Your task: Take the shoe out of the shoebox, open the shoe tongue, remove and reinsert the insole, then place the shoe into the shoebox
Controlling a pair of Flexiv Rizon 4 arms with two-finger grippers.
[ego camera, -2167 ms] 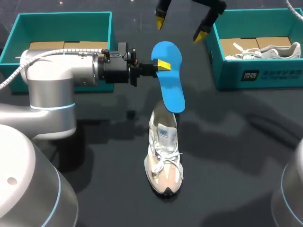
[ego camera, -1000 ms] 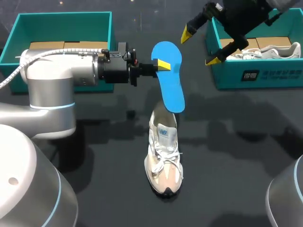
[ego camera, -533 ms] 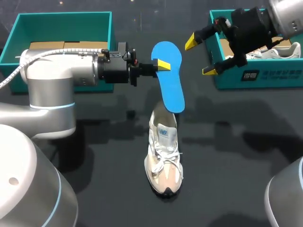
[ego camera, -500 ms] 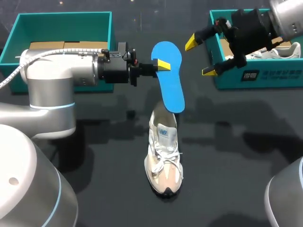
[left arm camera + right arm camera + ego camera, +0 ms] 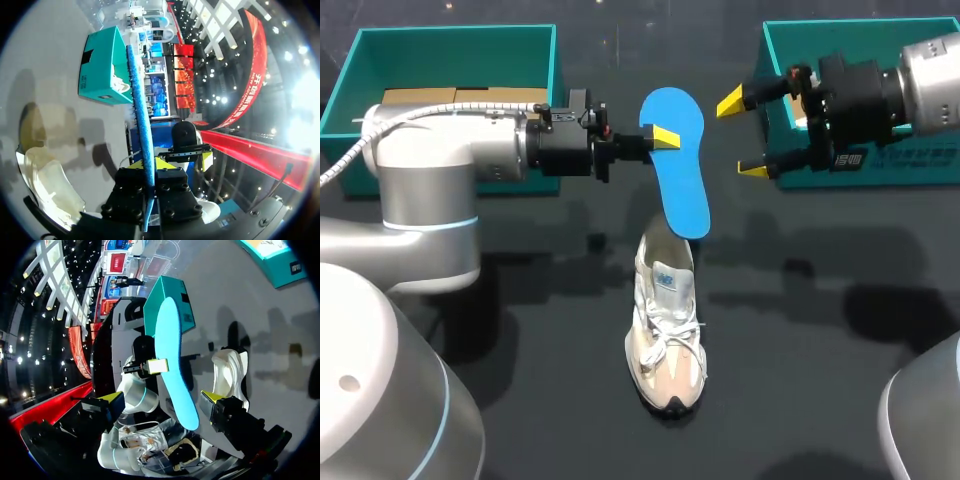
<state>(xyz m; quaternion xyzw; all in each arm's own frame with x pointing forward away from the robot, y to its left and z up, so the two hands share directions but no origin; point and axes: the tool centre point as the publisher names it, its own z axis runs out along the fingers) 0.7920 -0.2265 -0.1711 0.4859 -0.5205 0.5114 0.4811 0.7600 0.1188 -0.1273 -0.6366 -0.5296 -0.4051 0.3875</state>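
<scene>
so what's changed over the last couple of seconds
The right gripper swung from farther back to in front of the right shoebox, turning its open fingers to face the blue insole. Nothing was grasped or released. The left gripper still holds the insole over the shoe; neither has moved.

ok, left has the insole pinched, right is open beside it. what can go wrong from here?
1. The left gripper pinches the blue insole at one edge near one end. The long free end could swing or slip if the open right gripper bumps it.
2. The shoe stands unheld, so pushing the insole back in might tip or slide it.
</scene>
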